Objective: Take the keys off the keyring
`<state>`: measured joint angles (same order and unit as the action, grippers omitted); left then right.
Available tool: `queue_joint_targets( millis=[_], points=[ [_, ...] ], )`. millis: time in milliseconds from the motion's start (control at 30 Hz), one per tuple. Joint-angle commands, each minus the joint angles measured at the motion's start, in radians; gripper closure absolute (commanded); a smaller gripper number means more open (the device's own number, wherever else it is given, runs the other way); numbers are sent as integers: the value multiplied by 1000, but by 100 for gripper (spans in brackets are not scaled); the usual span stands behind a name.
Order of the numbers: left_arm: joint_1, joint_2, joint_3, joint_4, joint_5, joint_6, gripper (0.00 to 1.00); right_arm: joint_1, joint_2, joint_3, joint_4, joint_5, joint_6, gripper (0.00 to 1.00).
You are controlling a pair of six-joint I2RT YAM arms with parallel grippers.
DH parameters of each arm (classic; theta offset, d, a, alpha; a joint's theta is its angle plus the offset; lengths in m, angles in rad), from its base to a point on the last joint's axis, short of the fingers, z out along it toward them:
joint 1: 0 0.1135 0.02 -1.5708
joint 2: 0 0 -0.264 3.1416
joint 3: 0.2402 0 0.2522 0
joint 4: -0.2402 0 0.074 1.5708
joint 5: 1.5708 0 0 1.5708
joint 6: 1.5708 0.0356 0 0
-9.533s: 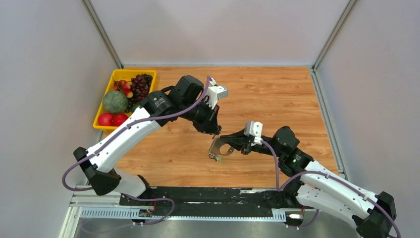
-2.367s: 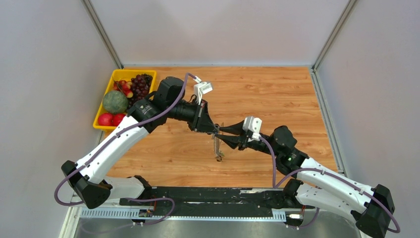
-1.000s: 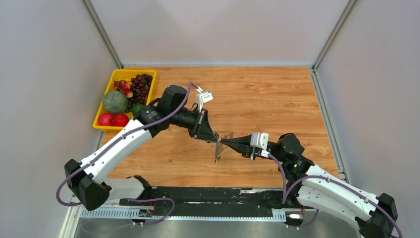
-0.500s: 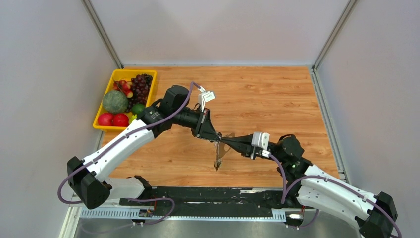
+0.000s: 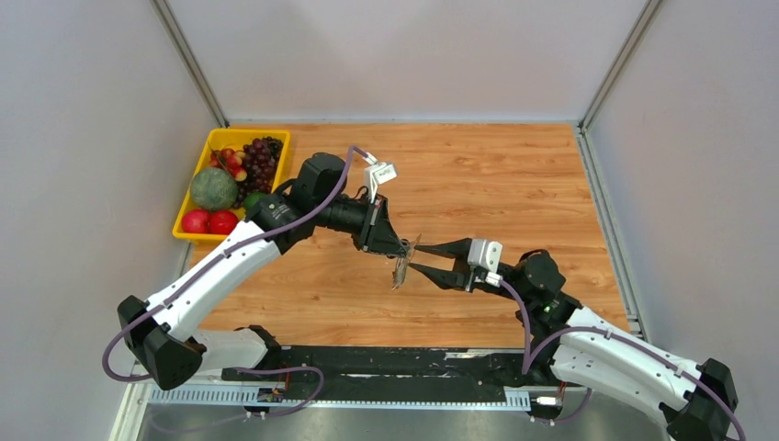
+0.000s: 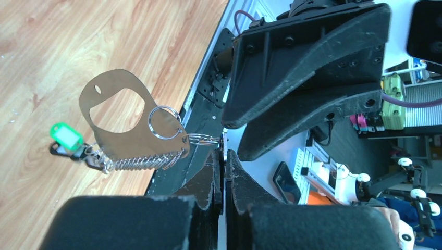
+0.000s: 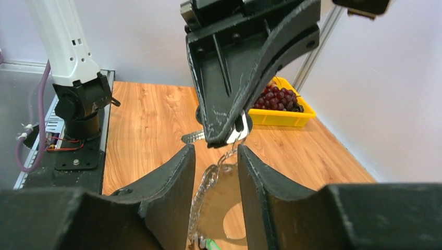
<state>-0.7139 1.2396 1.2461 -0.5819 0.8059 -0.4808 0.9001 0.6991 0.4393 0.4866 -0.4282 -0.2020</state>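
The left gripper (image 6: 223,156) is pinched shut on the top end of the keyring (image 6: 135,138), which hangs clear of the counter (image 5: 514,184) about midway across, toward its near edge. The keys (image 6: 66,137), one green-headed, dangle from the low end. The right gripper (image 5: 415,258) is partly open just beside it, holding nothing.

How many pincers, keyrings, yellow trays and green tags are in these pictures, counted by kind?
Pincers: 2, the left pincer and the right pincer
Keyring: 1
Yellow tray: 1
Green tag: 1
Total: 5
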Motion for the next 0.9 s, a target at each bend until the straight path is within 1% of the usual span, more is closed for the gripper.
queue_joint_targets(
  millis=[0, 167, 533, 867],
  points=[
    [-4, -44, 74, -20, -3, 38, 100, 2, -42, 44, -67, 44, 25, 59],
    [-4, -42, 85, -30, -10, 36, 100, 2, -36, 57, -97, 27, 48, 60],
    [-4, -44, 79, -20, -12, 19, 100, 1, 19, 79, -35, 10, 89, 60],
    [-4, -57, 37, 39, 26, -17, 100, 2, 73, 99, -8, 45, 96, 61]
  ],
)
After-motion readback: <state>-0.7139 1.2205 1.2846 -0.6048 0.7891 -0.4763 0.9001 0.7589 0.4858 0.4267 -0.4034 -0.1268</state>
